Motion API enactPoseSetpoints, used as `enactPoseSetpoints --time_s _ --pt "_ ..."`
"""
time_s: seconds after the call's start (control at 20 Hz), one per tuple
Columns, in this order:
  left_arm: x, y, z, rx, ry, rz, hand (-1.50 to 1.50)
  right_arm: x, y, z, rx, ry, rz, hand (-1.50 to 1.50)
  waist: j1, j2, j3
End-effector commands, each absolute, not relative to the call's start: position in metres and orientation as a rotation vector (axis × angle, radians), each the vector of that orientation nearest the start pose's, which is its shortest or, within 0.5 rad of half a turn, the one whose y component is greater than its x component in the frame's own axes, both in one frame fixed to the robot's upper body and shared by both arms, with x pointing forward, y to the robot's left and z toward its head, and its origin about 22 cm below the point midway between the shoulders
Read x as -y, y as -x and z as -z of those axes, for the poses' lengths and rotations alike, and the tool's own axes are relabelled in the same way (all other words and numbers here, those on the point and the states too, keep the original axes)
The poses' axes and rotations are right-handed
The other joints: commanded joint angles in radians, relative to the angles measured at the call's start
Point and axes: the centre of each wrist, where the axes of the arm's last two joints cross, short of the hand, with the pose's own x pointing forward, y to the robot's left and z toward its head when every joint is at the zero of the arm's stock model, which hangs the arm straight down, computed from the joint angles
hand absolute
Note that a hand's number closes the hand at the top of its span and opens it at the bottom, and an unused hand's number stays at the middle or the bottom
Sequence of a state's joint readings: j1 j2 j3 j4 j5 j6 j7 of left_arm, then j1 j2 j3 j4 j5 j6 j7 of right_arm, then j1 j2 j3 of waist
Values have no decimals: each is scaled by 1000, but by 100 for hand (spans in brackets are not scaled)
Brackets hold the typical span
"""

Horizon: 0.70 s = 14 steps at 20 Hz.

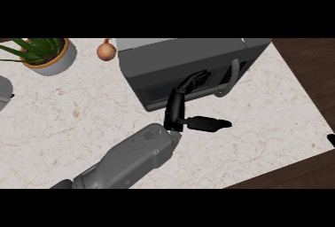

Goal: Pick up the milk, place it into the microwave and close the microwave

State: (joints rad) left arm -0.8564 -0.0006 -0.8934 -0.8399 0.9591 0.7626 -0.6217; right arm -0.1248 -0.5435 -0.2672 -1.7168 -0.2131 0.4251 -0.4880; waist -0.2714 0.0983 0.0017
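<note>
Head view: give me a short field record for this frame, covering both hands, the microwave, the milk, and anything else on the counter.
left hand: fingers straight, tips against the microwave's front
right hand: only a dark sliver at the view's right edge
microwave: at the counter's far side; door looks shut, handle on its right
milk: not visible
other items: potted plant and brown bulb, both left of the microwave
counter: pale marble

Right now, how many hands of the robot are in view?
2. The left hand touches the microwave's front with straight fingers; a dark tip at the view's right edge is probably the right hand.
</note>
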Motion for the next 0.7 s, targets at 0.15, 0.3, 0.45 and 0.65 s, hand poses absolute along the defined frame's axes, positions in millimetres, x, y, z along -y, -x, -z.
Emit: enactPoseSetpoints --time_s 0.15,0.3,0.45,0.65 --pt "-8 -343 -29 1831 70 -8 -150 371 -264 -126 2229 -225 -455 -150 -2 8 -2" --pt "-8 -343 -29 1844 68 -12 -150 375 -268 -127 2222 -247 -450 -150 -15 10 -3" --pt "-9 -345 -28 1834 81 -25 -150 380 -271 -127 2213 -275 -418 -150 -11 11 -3" --pt "-8 -346 -29 1849 75 -18 -150 384 -277 -130 2199 -308 -420 -150 -11 12 -2"
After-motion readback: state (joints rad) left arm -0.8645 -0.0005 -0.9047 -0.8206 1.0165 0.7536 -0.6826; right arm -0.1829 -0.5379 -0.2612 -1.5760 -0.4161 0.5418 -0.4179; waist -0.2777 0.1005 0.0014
